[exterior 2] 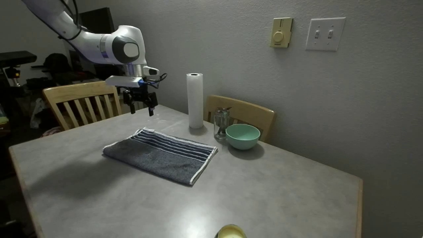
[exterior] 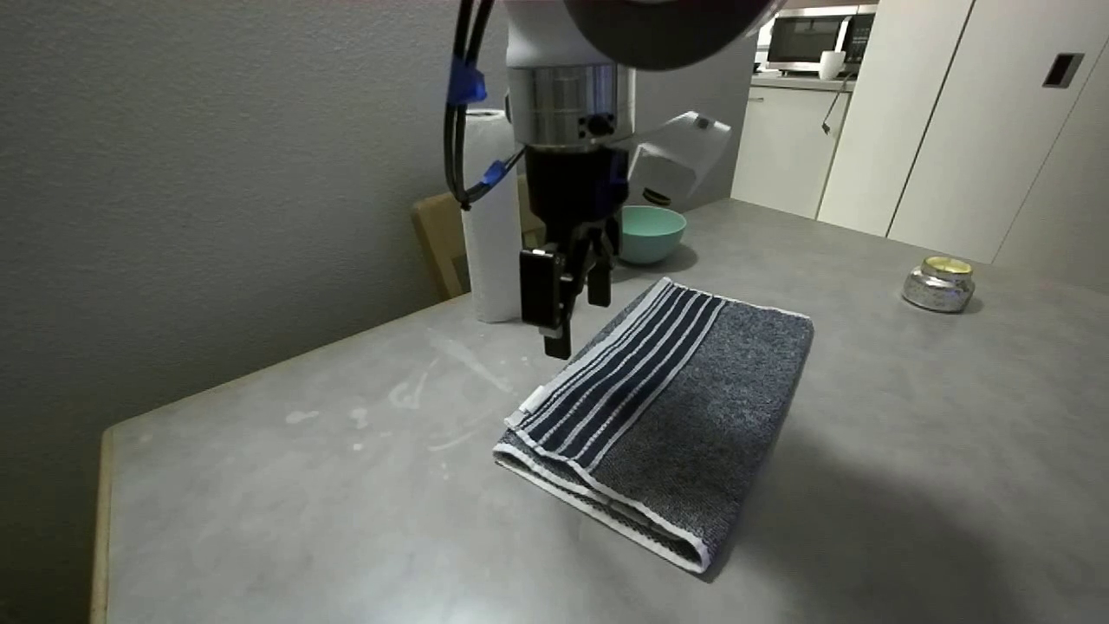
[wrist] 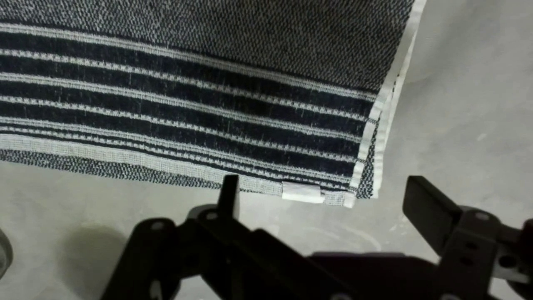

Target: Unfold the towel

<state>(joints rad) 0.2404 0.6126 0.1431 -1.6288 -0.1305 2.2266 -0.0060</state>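
The towel [exterior: 715, 407] lies folded on the table, dark blue-grey with white edging and a band of stripes along one long side. In an exterior view its layers [exterior: 606, 507] show as stacked white hems at the near short end. My gripper [exterior 2: 142, 112] hangs above the table by the towel's striped side, clear of the cloth. In the wrist view the gripper [wrist: 323, 183] is spread wide; the towel's striped corner, with a small white tag [wrist: 303, 192], appears below and between its fingertips. Nothing is held.
Along the wall side stand a white paper towel roll [exterior 2: 195, 99], a glass jar [exterior 2: 221, 124] and a green bowl [exterior 2: 243, 136]. A silver candle jar [exterior: 940, 284] sits across the table. Wooden chairs [exterior 2: 82, 102] stand at the table's edges.
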